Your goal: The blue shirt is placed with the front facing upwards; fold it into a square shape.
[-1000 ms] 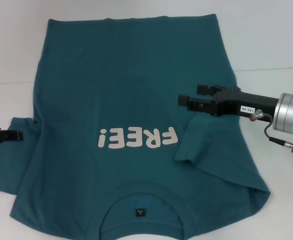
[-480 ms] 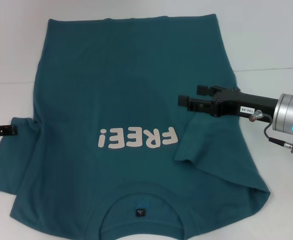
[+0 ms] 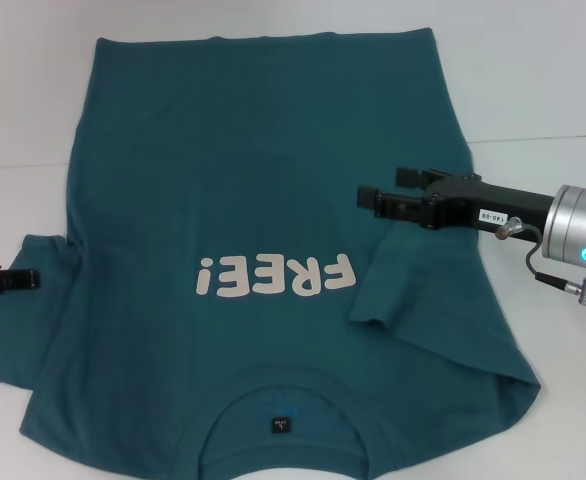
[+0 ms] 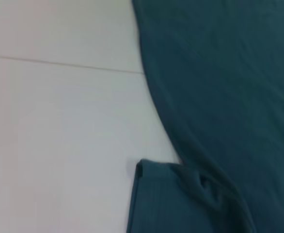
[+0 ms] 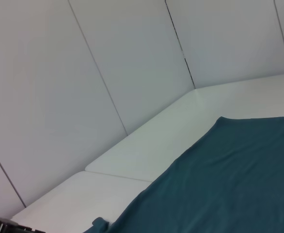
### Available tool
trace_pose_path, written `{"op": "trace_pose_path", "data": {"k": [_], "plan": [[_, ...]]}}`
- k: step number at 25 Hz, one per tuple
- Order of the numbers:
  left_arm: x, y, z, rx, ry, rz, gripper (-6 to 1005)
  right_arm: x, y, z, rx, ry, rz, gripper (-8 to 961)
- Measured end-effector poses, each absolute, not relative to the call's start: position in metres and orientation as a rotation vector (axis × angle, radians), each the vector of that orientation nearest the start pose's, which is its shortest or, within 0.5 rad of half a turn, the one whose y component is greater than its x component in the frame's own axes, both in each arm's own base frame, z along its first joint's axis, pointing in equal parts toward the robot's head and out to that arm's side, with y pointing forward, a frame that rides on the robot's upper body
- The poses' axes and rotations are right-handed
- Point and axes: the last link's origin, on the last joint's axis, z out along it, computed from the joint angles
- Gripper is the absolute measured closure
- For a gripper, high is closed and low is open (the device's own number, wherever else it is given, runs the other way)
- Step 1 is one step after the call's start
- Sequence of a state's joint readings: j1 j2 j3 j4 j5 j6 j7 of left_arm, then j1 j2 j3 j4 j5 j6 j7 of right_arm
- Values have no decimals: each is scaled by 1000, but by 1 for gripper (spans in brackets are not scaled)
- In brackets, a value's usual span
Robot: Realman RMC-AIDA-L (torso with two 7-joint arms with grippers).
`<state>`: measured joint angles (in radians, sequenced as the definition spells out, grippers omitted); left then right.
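shirt: the blue shirt (image 3: pixel 263 180) lies front-up on the white table (image 3: pixel 533 80), taking up most of the head view, collar at 6 o'clock and hem at 12

progress: early days, I'd say. The right sleeve (image 3: pixel 403 290) is already flipped in over the body, about 4 o'clock from the print. The left sleeve (image 3: pixel 23 300) is flat and sticking out at 9 o'clock. Body isn't folded at all, so no square yet

left to do: my guess is the left sleeve in, then the long folds up the body

right gripper: right gripper (image 3: pixel 365 200) hangs over the shirt's right side at 3 o'clock, just above the folded sleeve. The fingers are wide open with no cloth between them

left gripper: left gripper (image 3: pixel 31 279) pokes in at the 9 o'clock edge, right at the left sleeve. It's not pinching fabric, but can't tell whether it's spread

writing: "FREE!" (image 3: pixel 275 275) in whitish letters, upside down from the head camera. Small black neck label (image 3: pixel 280 425), too tiny to read. There's a sticker (image 3: pixel 494 215) on the right arm, looks like "140-06" but not sure
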<state>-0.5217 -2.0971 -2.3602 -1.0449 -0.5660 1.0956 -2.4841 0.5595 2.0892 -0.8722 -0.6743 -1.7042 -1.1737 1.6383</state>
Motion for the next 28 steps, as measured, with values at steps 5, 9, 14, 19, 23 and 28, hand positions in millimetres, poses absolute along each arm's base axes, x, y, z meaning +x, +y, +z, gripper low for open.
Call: {"op": "trace_pose_path", "data": {"k": [5, 9, 14, 19, 23, 28], "plan": [[-319, 383, 66, -1909, -1429, -106, 157, 241, 389, 2, -2363, 926, 806, 11], [-319, 382, 67, -1912, -1450, -105, 157, 241, 389, 1, -2365, 930, 807, 11], [-318, 385, 74, -1890, -1494, -108, 157, 240, 389, 0, -2370, 927, 806, 11], [-328, 389, 92, -1857, -1619, -132, 158, 240, 389, -1, -2370, 933, 808, 11], [-331, 393, 107, -1913, -1639, -196, 157, 241, 388, -2, -2368, 943, 809, 11], [-324, 397, 110, -2031, -1623, -243, 157, 242, 387, -4, -2373, 948, 807, 11]]}}
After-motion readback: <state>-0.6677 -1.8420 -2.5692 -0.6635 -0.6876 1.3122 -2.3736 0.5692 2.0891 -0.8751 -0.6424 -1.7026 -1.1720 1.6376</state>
